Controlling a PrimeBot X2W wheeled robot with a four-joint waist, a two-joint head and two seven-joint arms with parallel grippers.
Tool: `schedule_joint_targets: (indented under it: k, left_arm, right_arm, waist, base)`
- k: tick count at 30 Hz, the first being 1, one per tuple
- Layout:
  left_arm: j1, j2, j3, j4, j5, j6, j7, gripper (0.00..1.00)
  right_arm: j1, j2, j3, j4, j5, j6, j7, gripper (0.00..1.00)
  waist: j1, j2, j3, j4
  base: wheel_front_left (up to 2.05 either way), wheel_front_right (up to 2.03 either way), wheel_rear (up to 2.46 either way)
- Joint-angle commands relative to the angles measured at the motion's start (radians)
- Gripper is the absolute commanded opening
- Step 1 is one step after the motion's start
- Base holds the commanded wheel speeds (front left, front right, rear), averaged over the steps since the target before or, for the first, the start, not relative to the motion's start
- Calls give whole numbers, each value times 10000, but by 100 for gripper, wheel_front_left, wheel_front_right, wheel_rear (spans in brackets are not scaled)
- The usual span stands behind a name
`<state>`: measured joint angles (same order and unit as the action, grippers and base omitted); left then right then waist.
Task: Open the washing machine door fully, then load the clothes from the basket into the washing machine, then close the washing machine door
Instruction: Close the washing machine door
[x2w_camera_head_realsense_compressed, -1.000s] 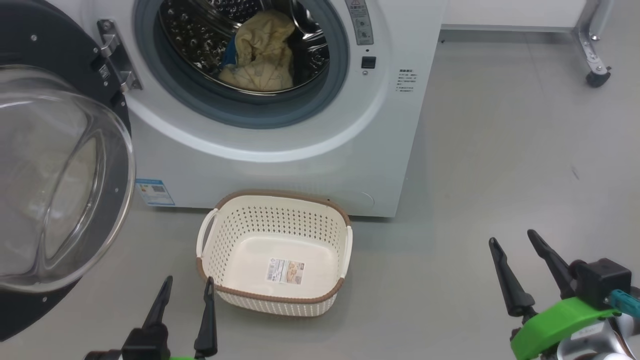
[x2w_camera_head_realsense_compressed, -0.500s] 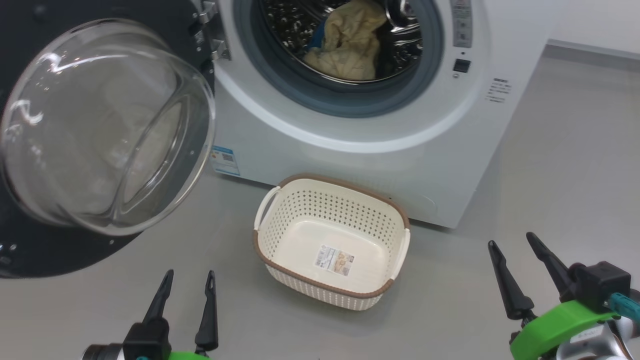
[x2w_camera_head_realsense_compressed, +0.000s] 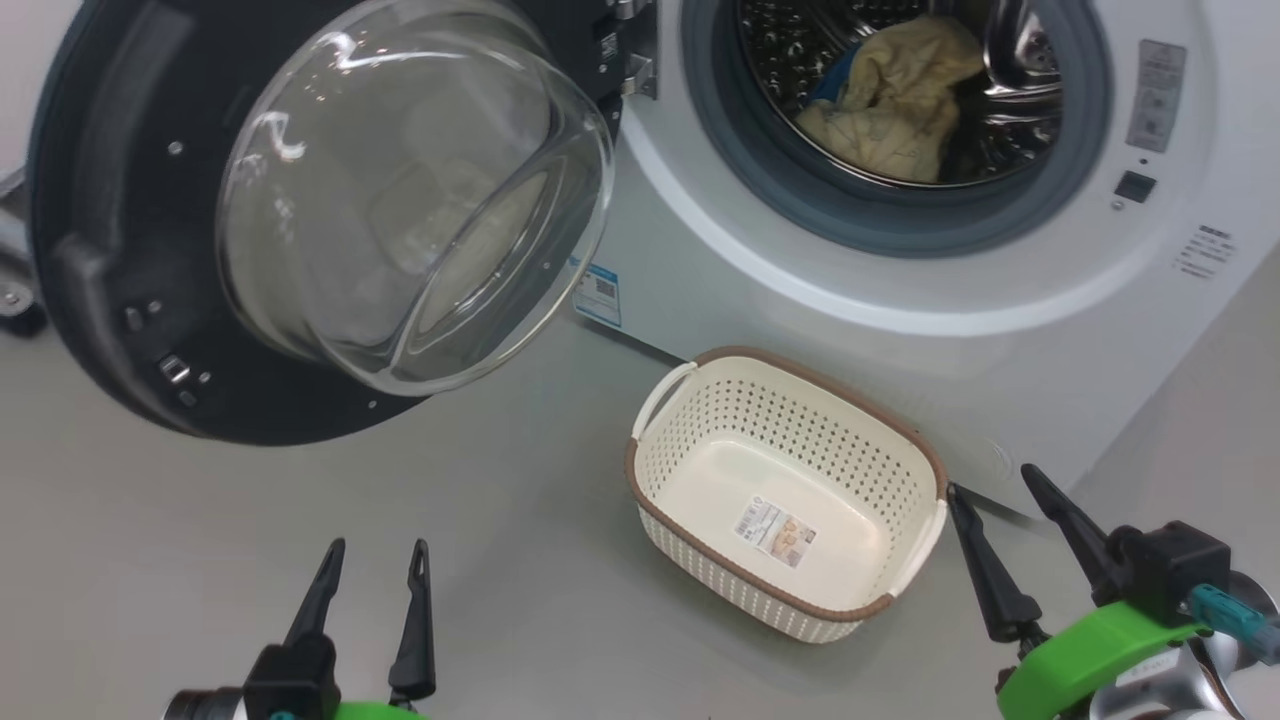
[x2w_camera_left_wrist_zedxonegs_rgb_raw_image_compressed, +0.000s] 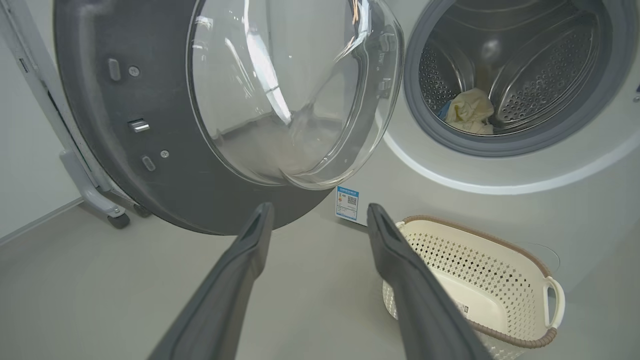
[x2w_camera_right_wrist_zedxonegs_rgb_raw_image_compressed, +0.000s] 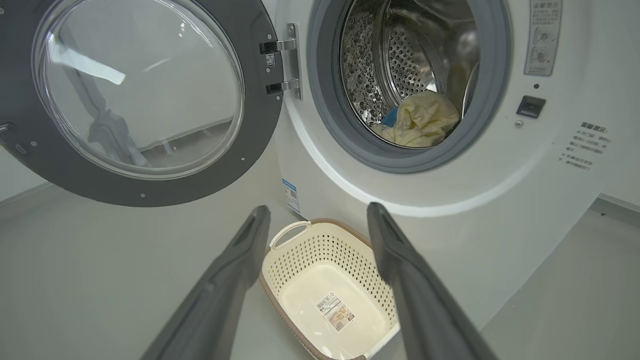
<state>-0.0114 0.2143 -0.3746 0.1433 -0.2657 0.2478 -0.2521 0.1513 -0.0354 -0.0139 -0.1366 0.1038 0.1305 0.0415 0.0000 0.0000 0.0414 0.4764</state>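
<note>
Both claws stand open and empty: the left claw (x2w_camera_head_realsense_compressed: 379, 548), and the right claw (x2w_camera_head_realsense_compressed: 992, 482) beside the empty basket (x2w_camera_head_realsense_compressed: 780, 420). The soft clothes (x2w_camera_head_realsense_compressed: 895, 100) lie inside the washing machine (x2w_camera_head_realsense_compressed: 900, 330). The washing machine door (x2w_camera_head_realsense_compressed: 120, 250) hangs open at the left. It looks heavy and stiff, so push its black rim (x2w_camera_head_realsense_compressed: 60, 200).

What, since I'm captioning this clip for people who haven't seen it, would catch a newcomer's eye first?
The washing machine door dominates the left of the head view, swung wide open, its clear glass bulging outward. To its right, pale yellow clothes lie inside the washing machine, and the basket sits empty on the floor in front of it.
</note>
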Motion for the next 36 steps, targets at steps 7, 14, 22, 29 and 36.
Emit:
schedule_joint_targets:
  k: [7, 14, 22, 29, 36]
  left_arm:
    - [-121, 81, 600, -445, -46, 722, -96, 100]
    - [-12, 43, 749, -654, 23, 781, -96, 100]
    - [6, -2, 821, -891, 117, 657, -97, 100]
    - [-116, -89, 1208, -2205, -221, -30, -97, 0]
    - [-1139, 616, 1850, -4703, -163, -450, 79, 0]
  right_arm:
    - [-649, -148, 438, -286, 5, 2, -30, 100]
    - [-844, -148, 552, -142, -36, 2, -40, 100]
    - [-871, -148, 584, -45, -26, 2, -61, 100]
    - [-816, -148, 496, -93, -63, 2, -18, 100]
    - [-783, -148, 421, -188, -106, 2, 49, 100]
  waist:
    - [0, 0, 13, 587]
    - [0, 0, 113, 627]
    - [0, 0, 85, 619]
    - [0, 0, 77, 625]
    - [0, 0, 97, 641]
  base:
    - [0, 0, 0]
    - [0, 0, 0]
    - [0, 0, 0]
    - [0, 0, 0]
    - [0, 0, 0]
